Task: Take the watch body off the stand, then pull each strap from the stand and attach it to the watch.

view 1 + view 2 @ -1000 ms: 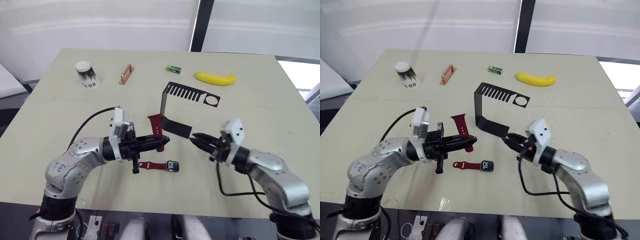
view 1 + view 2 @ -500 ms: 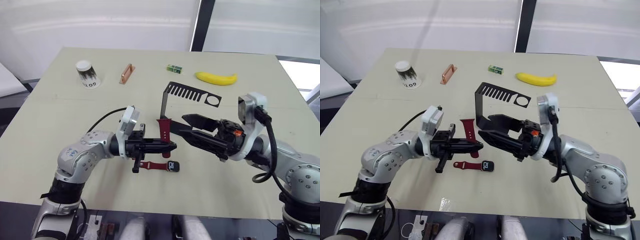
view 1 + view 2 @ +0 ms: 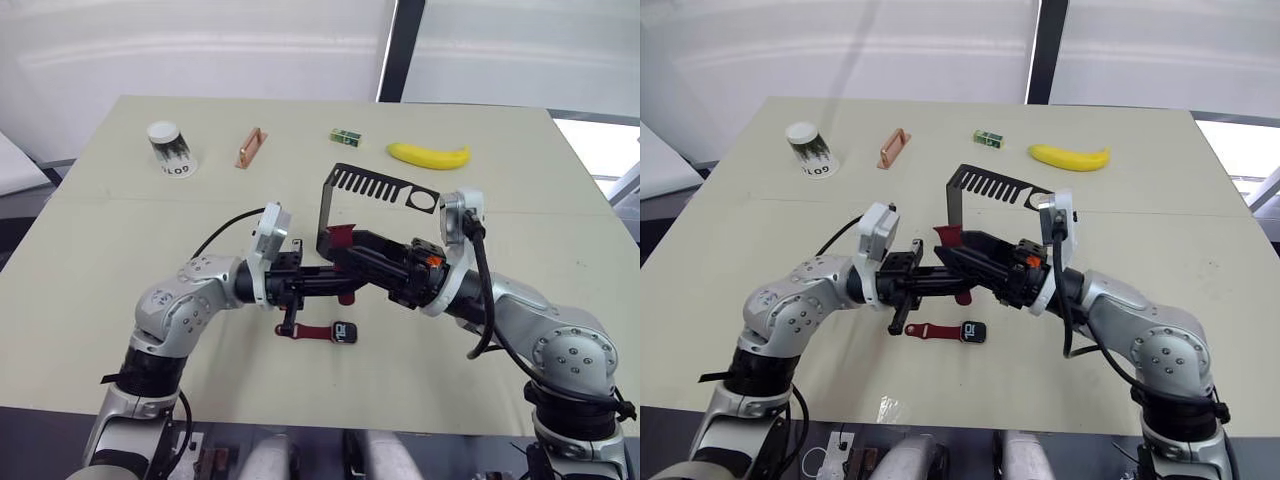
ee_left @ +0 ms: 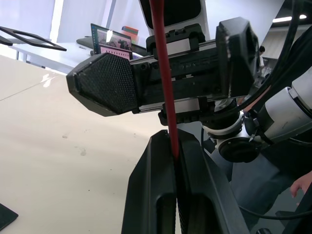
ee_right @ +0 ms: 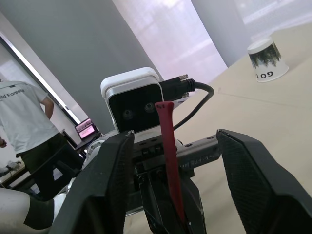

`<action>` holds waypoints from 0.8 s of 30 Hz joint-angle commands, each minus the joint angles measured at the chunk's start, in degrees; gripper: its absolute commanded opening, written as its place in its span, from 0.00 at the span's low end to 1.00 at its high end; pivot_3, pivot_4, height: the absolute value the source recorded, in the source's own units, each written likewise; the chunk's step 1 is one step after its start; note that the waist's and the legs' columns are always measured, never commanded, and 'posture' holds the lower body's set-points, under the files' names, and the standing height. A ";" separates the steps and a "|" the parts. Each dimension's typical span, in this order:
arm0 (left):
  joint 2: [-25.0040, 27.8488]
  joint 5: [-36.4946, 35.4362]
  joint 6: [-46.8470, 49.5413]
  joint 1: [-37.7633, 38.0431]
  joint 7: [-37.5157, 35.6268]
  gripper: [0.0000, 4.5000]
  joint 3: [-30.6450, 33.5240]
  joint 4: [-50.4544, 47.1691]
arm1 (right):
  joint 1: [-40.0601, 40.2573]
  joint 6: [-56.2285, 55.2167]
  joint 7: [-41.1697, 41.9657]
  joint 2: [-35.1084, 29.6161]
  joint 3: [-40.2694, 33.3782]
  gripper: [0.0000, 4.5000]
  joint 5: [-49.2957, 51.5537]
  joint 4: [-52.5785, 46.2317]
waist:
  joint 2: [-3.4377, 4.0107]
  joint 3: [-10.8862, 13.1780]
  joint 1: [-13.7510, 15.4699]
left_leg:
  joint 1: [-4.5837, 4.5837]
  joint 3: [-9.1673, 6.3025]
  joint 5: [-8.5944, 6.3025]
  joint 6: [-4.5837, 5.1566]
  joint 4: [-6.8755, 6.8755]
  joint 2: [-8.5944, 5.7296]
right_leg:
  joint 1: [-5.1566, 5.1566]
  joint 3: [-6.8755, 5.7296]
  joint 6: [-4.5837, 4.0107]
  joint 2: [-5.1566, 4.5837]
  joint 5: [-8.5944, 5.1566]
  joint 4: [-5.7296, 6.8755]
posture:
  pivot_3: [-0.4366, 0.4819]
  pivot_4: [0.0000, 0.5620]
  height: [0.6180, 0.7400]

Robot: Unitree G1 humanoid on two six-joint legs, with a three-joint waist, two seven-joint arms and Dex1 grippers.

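Your left gripper (image 3: 345, 284) pinches one dark red strap (image 5: 169, 146) upright just in front of the black stand (image 3: 375, 190), while your right gripper (image 5: 170, 170) hangs with its fingers spread wide on either side of that strap, not touching it. The watch body (image 3: 346, 332), with the second strap (image 3: 308, 332) lying at its side, rests flat on the table (image 3: 90, 240), near the stand's foot and below both grippers.

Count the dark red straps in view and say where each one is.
2. One strap is pinched upright in the left gripper, between the right gripper's open jaws. The other strap lies on the table, joined to the watch body.
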 commanded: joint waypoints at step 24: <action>-1.83 -2.35 2.51 -1.35 2.25 0.00 1.15 -1.96 | 1.30 -4.66 -0.50 1.96 1.40 0.70 -1.91 -2.84 | 0.00 0.00 -0.02 | 0.00 0.00 0.00 -0.01 0.00 0.00 | -0.01 0.00 0.00 0.00 0.00 0.00 | 0.48 0.27 1.00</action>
